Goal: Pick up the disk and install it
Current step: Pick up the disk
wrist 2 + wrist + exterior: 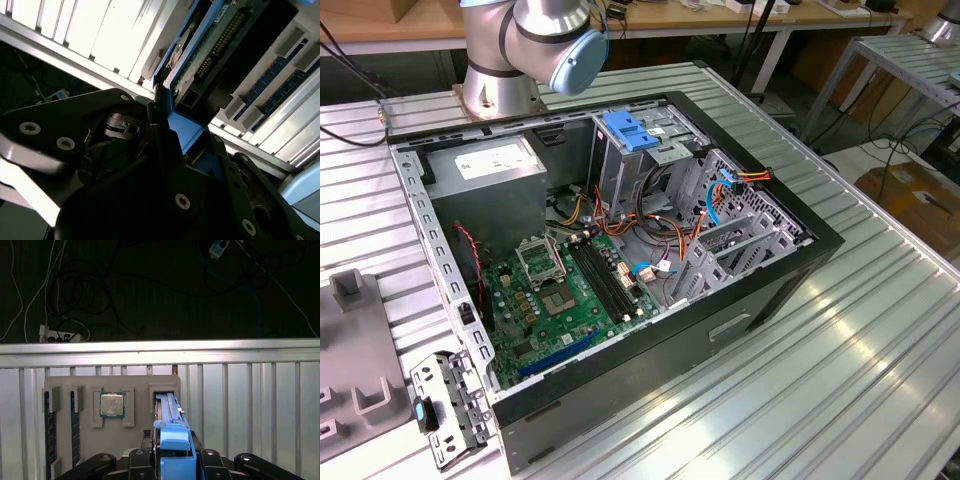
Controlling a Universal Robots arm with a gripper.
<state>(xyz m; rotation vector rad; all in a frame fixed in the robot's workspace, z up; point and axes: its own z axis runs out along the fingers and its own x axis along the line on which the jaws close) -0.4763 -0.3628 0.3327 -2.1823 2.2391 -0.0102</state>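
The disk stands on its edge in a slot of a grey holder block, its blue plastic side rail facing the first wrist view. In the second wrist view the disk shows its green circuit board and a blue rail. My gripper straddles the near end of the disk, one black finger on each side, and looks shut on it. The second wrist view has the gripper with its fingers pressed against the blue rail. The open computer case lies on the table in the exterior view.
The holder block also carries a processor chip and memory sticks. Inside the case stand a metal cage with a blue handle, a grey power supply box and loose cables. The arm's base rises behind the case.
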